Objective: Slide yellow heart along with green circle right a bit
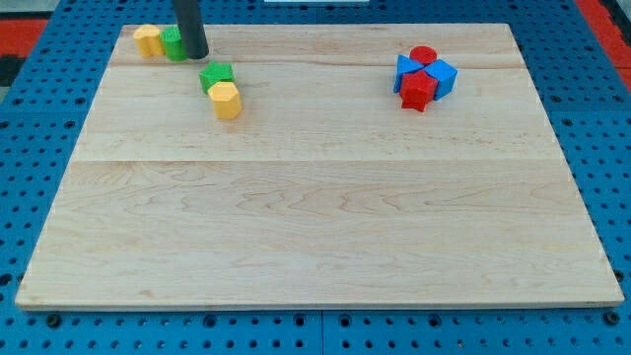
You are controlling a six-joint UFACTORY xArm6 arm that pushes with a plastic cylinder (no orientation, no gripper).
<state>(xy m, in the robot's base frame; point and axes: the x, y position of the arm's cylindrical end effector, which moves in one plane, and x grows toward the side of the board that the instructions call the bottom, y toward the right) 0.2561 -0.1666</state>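
1. A pale wooden surface (315, 217) lies on a blue pegboard (39, 148) that shows on all sides of it.
2. There is no gripper on this arm; it ends in a dark rod (187, 25) that holds nothing.
3. My tip (197, 55) is near the surface's top-left corner, touching the right side of the green circle (174, 43).
4. The yellow heart (148, 40) sits against the green circle's left side, nearest that corner.
5. Just below and right of my tip, apart from it, a green block (216, 76) touches a yellow block (226, 100) in front of it; they are a star and a hexagon.
6. Near the top-right corner is a tight cluster: a red cylinder (423, 55) at the back, a blue block (405, 71) on the left, a blue block (443, 77) on the right and a red star (418, 90) in front.
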